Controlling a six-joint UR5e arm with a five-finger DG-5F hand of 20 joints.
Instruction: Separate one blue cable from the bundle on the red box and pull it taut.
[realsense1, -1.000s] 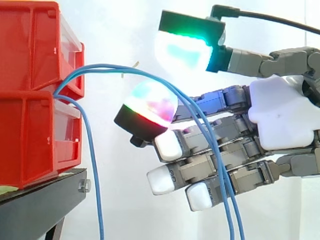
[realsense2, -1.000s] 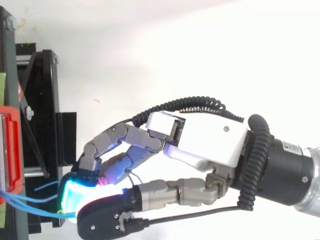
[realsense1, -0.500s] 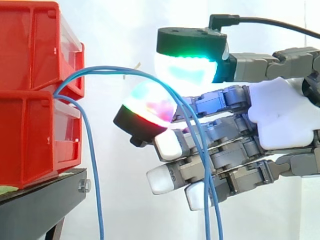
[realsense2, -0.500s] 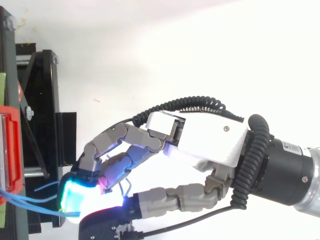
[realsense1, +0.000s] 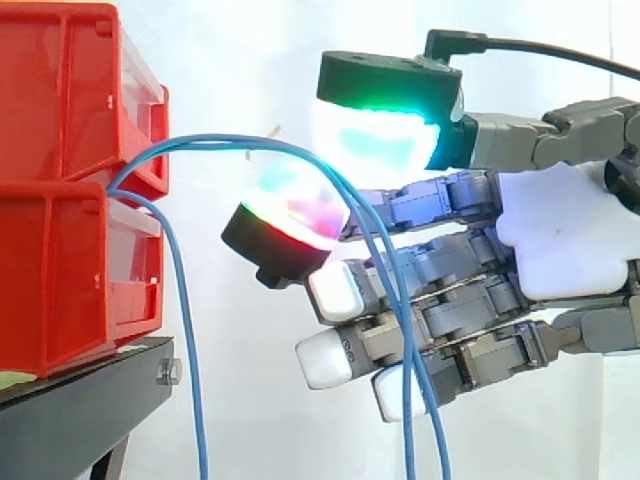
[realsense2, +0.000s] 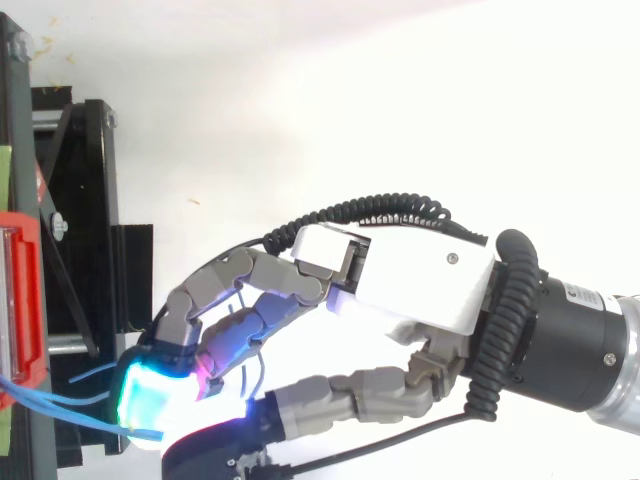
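Just now my hand (realsense1: 560, 230) is open, fingers loosely bent, while blue cables (realsense1: 215, 140) arch from the red bins (realsense1: 60, 250) over one glowing fingertip (realsense1: 295, 215), under my thumb, hanging slack.

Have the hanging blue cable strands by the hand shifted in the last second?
Yes. In the side view the blue cables now hang nearer the red bins.

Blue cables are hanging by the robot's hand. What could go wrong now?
1. Two blue cables run side by side across the hand, so it may well catch both instead of one.
2. They come from the red bins in a slack arc; a hard pull might tug the bins or jerk the third cable hanging beside them.
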